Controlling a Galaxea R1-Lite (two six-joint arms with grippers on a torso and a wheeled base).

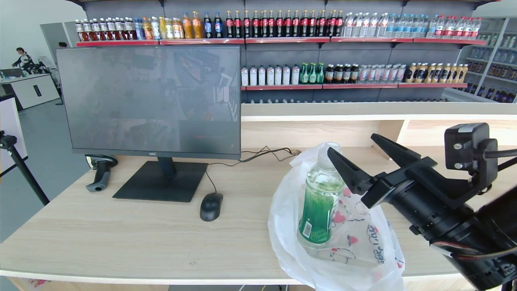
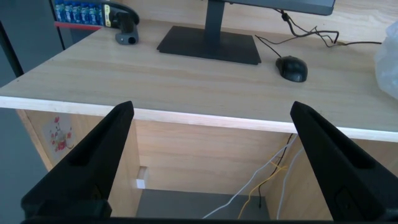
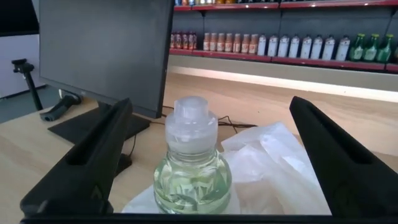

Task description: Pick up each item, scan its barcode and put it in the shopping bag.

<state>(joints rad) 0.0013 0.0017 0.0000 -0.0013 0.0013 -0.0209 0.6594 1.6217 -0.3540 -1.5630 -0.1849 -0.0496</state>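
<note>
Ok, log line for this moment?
right gripper: open, by bottle top | bottle: upright in shopping bag | left gripper: open, low before table edge | scanner: on table beside monitor

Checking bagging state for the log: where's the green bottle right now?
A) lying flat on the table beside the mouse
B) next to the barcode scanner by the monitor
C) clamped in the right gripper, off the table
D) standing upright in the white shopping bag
D: the green bottle stands upright inside the white shopping bag, and the right gripper is open, with gaps between its fingers and the bottle in the right wrist view.
</note>
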